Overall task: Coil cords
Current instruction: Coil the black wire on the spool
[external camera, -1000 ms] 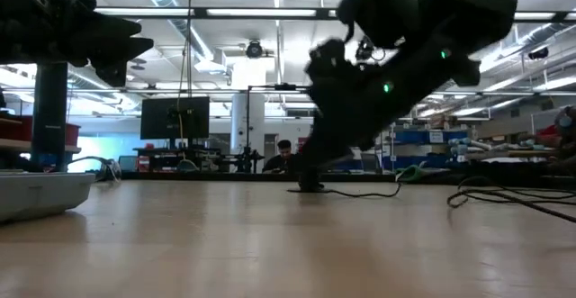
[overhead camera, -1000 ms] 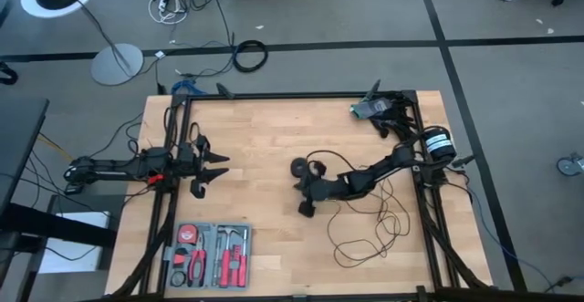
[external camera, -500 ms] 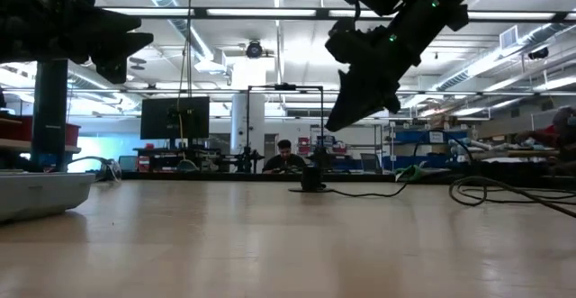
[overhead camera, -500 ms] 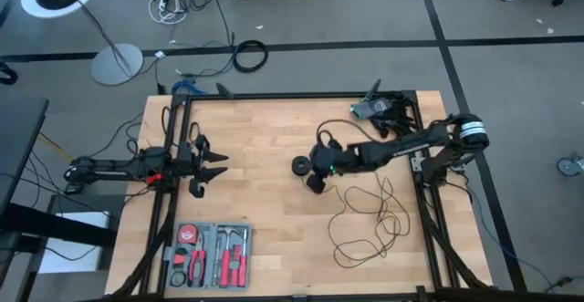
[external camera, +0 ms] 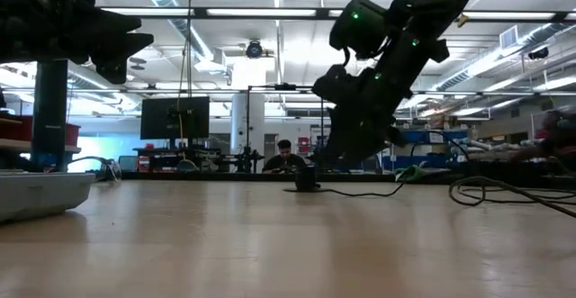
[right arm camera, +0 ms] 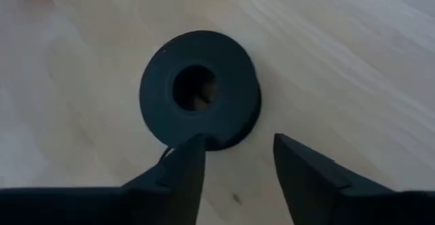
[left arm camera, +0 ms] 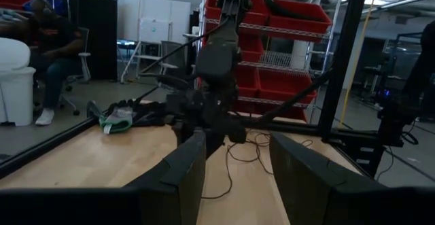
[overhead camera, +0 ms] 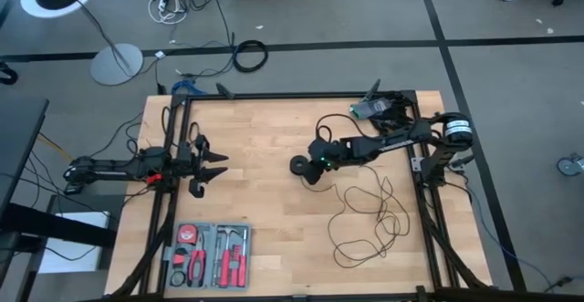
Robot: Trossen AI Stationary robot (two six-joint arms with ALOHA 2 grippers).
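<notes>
The right gripper [overhead camera: 313, 167] hangs over the middle of the bench [overhead camera: 265, 129], just above the puck [overhead camera: 299, 166]. In the right wrist view its two fingers [right arm camera: 178, 174] stand apart with nothing between them, and the round black puck [right arm camera: 200, 100] with a hole in its middle lies flat on the wood just past the tips. The fingers do not hold it. The thin black cord [overhead camera: 370, 218] runs from the puck toward the right side of the bench and lies there in loose loops, near the front right part. In the low view the right arm [external camera: 387, 55] leans down from above and the puck [external camera: 307, 181] sits on the bench under it, with the cord [external camera: 486, 190] trailing off to the right. The left gripper [overhead camera: 212, 167] waits at the left side of the bench, well apart from the cord. Its fingers [left arm camera: 178, 177] are partly apart and hold nothing. A tool tray [overhead camera: 208, 255] sits at the near left edge of the bench. A green thing [overhead camera: 367, 109] lies at the far right corner.
</notes>
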